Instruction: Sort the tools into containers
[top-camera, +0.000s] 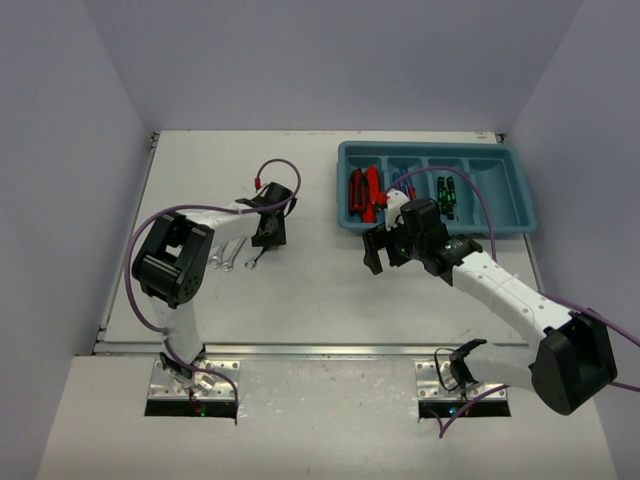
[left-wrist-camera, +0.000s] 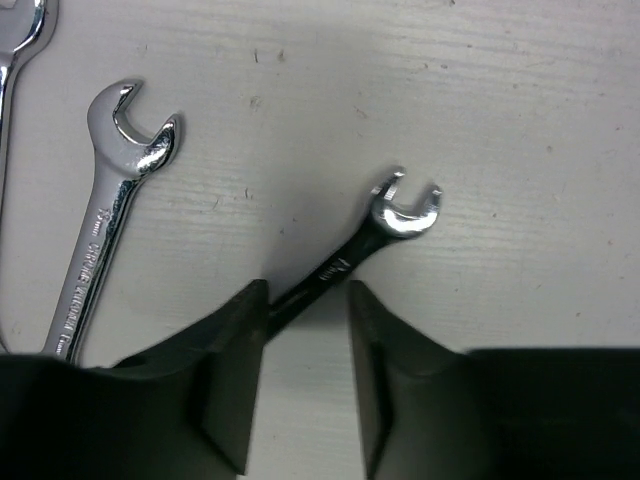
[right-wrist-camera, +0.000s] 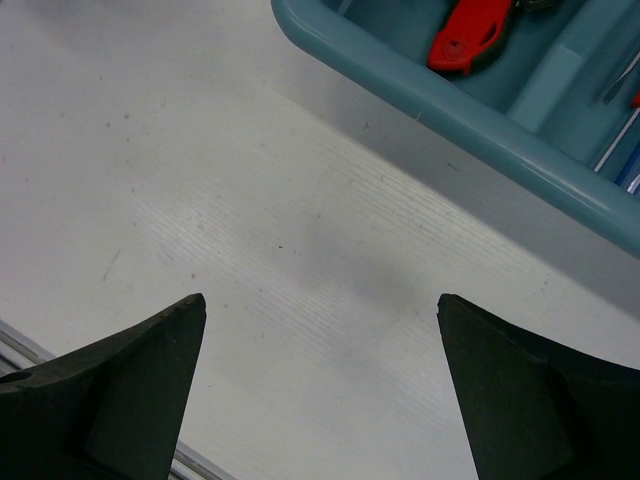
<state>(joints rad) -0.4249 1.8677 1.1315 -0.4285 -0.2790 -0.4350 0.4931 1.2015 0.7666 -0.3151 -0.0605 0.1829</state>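
Wristcam: left end effector (left-wrist-camera: 307, 300) ajar astride wrench (left-wrist-camera: 405, 212), seemingly loose; right one (right-wrist-camera: 320, 305) gapes empty.

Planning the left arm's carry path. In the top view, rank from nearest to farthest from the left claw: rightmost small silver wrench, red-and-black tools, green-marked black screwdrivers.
1. Rightmost small silver wrench, on the table between the left claw fingers.
2. Red-and-black tools, leftmost compartment of the teal plastic tray.
3. Black screwdrivers with green marks, third compartment from the left.
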